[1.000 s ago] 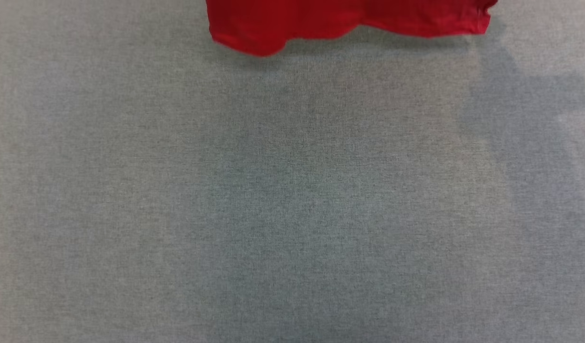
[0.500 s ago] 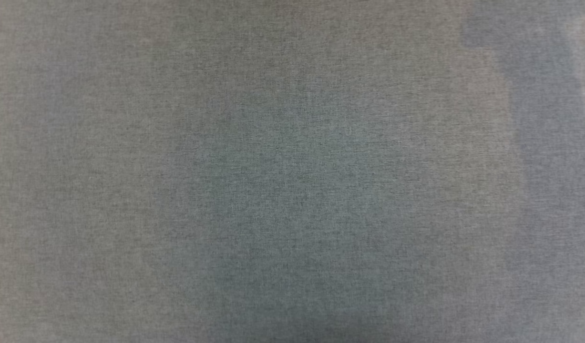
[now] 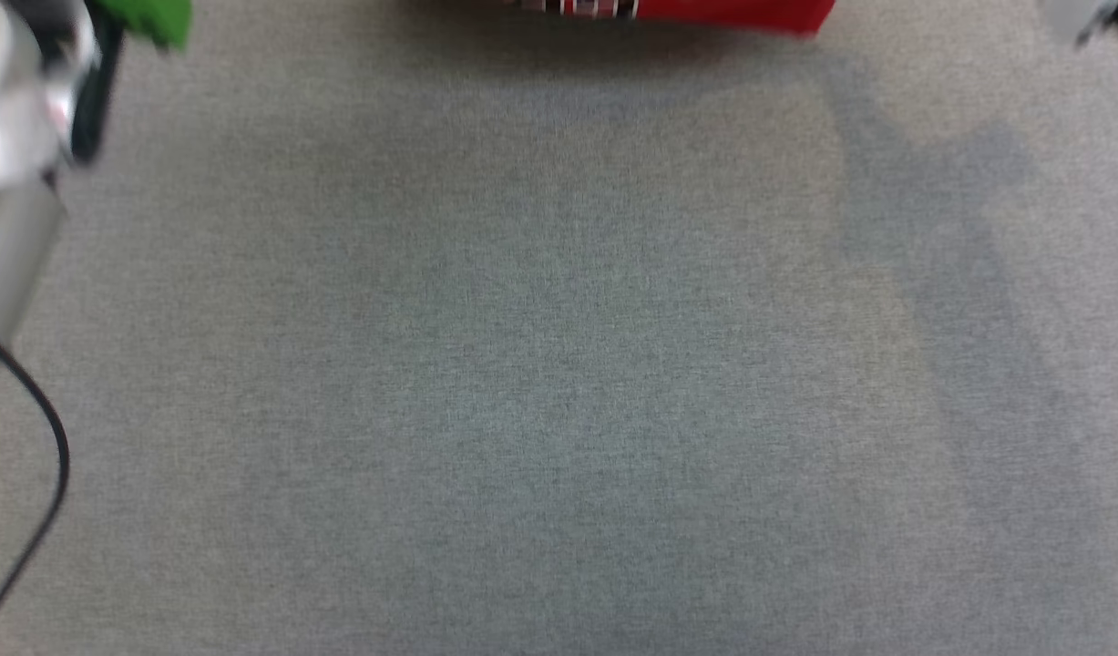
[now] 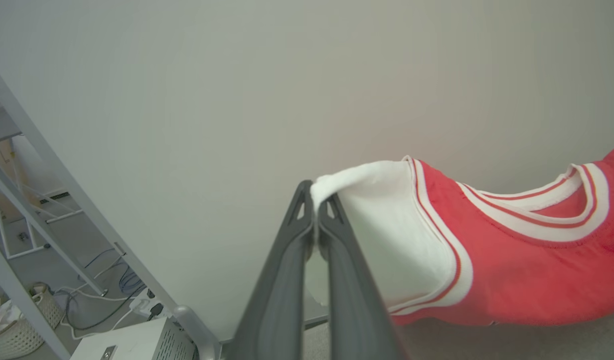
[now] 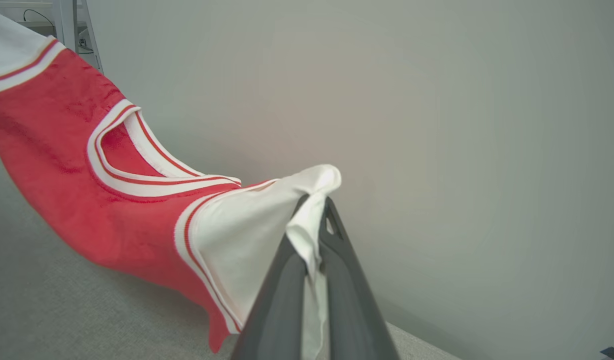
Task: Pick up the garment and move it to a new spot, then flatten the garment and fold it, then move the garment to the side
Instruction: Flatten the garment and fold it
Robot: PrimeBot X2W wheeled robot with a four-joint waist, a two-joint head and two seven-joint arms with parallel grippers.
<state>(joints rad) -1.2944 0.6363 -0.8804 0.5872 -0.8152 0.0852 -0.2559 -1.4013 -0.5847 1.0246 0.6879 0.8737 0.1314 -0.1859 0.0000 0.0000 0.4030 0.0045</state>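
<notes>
The garment (image 3: 732,11), red with a striped trim, shows as a strip at the top edge of the head view, hanging above the grey table (image 3: 559,364). In the left wrist view my left gripper (image 4: 316,197) is shut on one white sleeve of the garment (image 4: 512,270). My right gripper (image 5: 317,205) is shut on the other white sleeve, with the garment (image 5: 86,200) sagging between the two grips and its red body drooping toward the table. A pale part of my left arm (image 3: 16,137) is at the head view's upper left.
A plain pale wall (image 4: 236,75) stands behind the table. A black cable (image 3: 53,456) hangs at the left edge. Beyond the table's left side are metal frame legs (image 4: 16,200), floor cables, a white box (image 4: 136,345) and a basket (image 4: 16,330).
The head view has shifted. The garment's red edge at the top left the picture half a second ago and is back now, with my left arm also in view.
</notes>
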